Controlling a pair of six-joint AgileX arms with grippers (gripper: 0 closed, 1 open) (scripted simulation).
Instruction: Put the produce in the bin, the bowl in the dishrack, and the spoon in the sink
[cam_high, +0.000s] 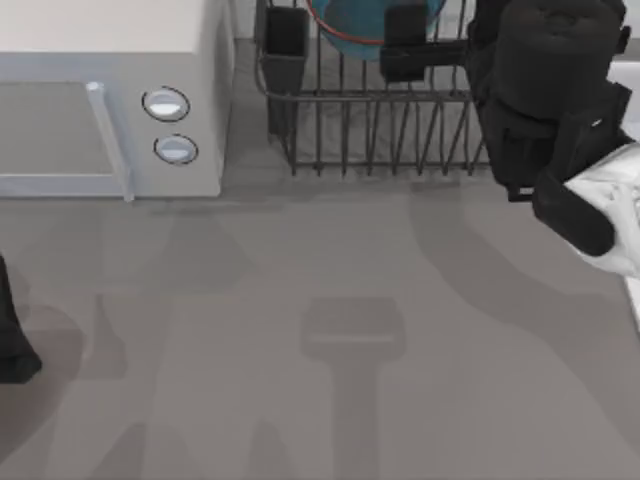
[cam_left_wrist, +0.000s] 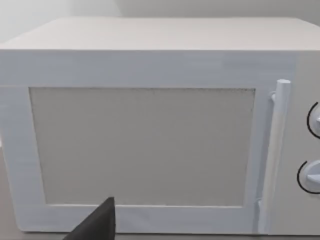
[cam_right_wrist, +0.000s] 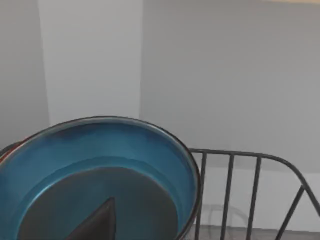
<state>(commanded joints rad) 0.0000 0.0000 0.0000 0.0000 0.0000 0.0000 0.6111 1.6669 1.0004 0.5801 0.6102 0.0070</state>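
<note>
Right pincer (cam_high: 405, 45) seemingly gripping bowl (cam_high: 345, 25).

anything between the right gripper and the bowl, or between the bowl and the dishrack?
Nothing visible. The bowl already sits over the dishrack at the top view's far edge, beside the utensil cup. The right gripper is right at its rim, and the right wrist view looks straight into the bowl. The left arm is parked at the table's left edge.

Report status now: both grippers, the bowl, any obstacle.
Right gripper over dishrack, at bowl. Left arm parked at table's left edge, facing microwave. No obstacle seen.
</note>
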